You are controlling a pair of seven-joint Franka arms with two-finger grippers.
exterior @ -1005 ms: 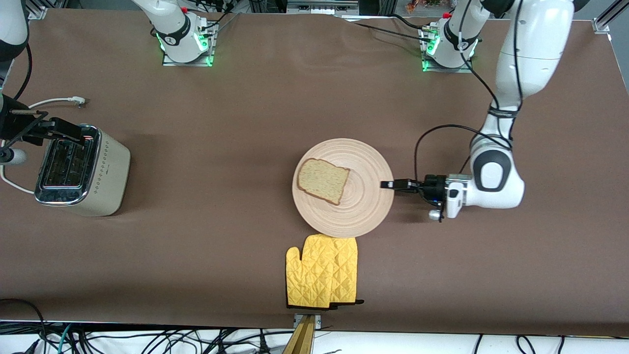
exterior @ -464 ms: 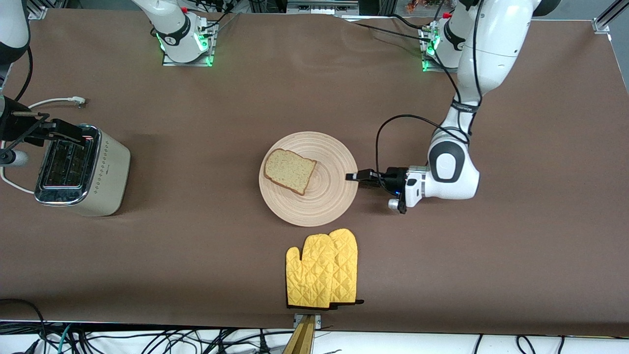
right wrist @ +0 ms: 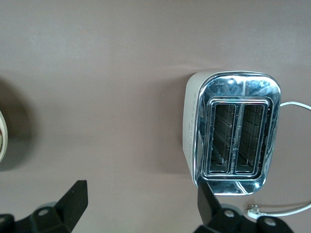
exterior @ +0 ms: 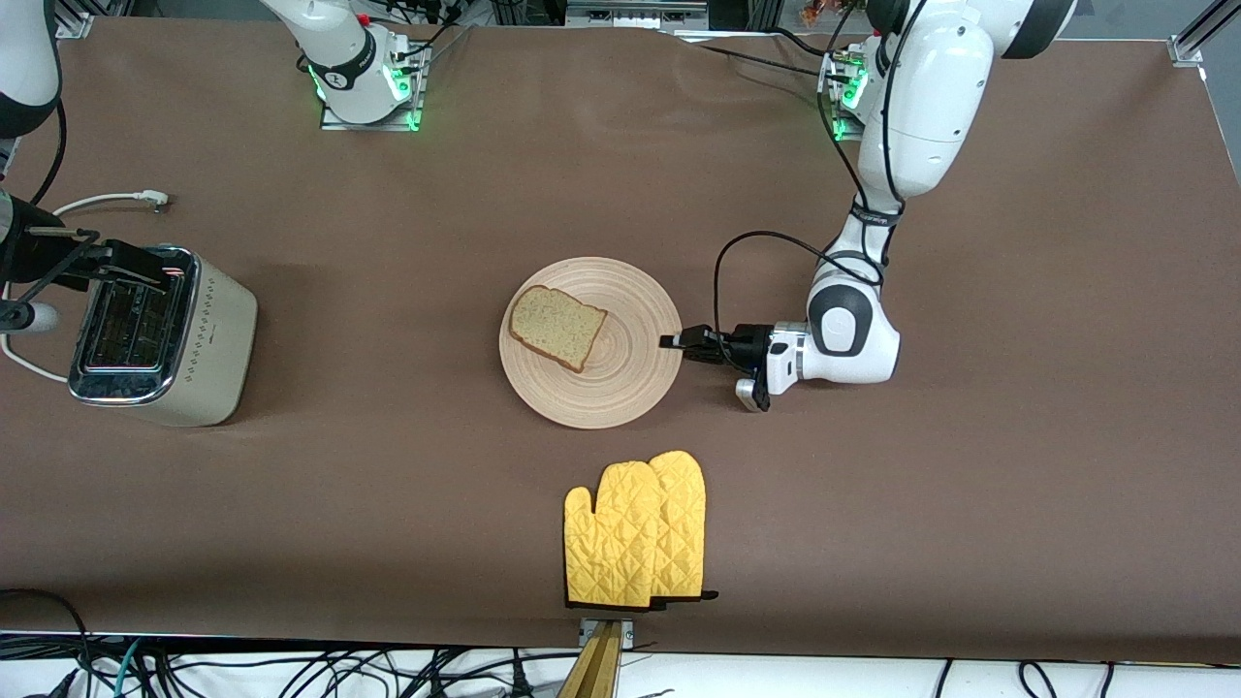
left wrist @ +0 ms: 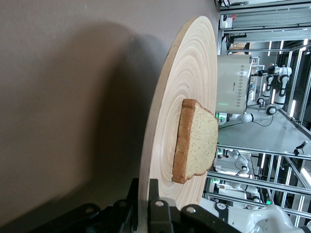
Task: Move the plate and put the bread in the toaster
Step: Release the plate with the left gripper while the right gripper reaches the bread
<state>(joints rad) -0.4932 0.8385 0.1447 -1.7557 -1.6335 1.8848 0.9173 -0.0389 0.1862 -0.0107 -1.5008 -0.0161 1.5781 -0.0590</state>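
Brown cloth covers the long table (exterior: 407, 485), with the arms' bases along its edge farthest from the front camera and cables trailing below its nearest edge. Near the middle lies the plate (exterior: 620, 388), round, shallow and pale beige, its wood marked with concentric ring grooves. On it, toward the right arm's end, rests the bread (exterior: 557, 328), a squarish light brown speckled slice with a darker crust; the left wrist view shows the slice (left wrist: 197, 141) lying flat on the plate (left wrist: 167, 121), its thickness plain to see. The left gripper (exterior: 671, 341) is clamped shut on the plate's rim at the side toward the left arm's end; its fingers (left wrist: 158, 213) are in full view in the front view there. At the right arm's end of the table stands the toaster (exterior: 208, 334), cream-white with a diamond dot pattern, its chrome top (right wrist: 240, 133) showing two empty slots and its white cord (exterior: 92, 203) looping round to a plug lying on the table. The right gripper (right wrist: 141, 206) hangs over the toaster with its fingers spread wide and nothing between them; in the front view it is partly cut off. Yellow quilted oven mitts (exterior: 635, 531) lie nearer the front camera than the plate, apart from it.
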